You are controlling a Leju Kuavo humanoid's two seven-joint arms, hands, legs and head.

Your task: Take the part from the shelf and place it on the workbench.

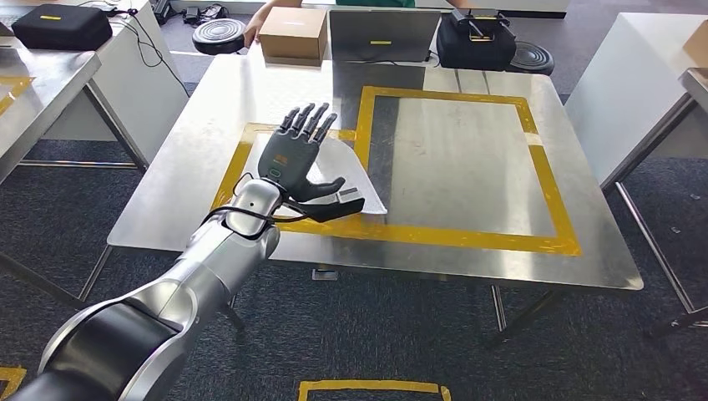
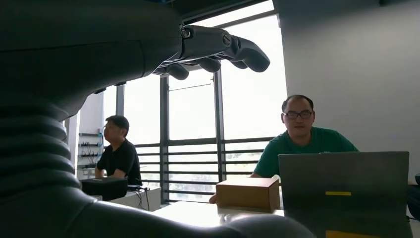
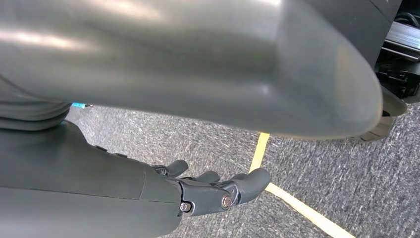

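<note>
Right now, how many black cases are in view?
2. One black case lies on the side table at far left; the other sits at the workbench's far edge, right of the laptop. Others may be out of frame.

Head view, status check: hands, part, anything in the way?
Left hand open over the part, fingers spread. Part flat on the workbench, across the yellow tape. Right hand hangs empty above the floor. Nothing blocking.

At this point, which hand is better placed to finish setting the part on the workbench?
The left hand: it is spread open over the pale flat part lying on the workbench at the yellow tape. The right hand hangs low over the carpet floor.
</note>
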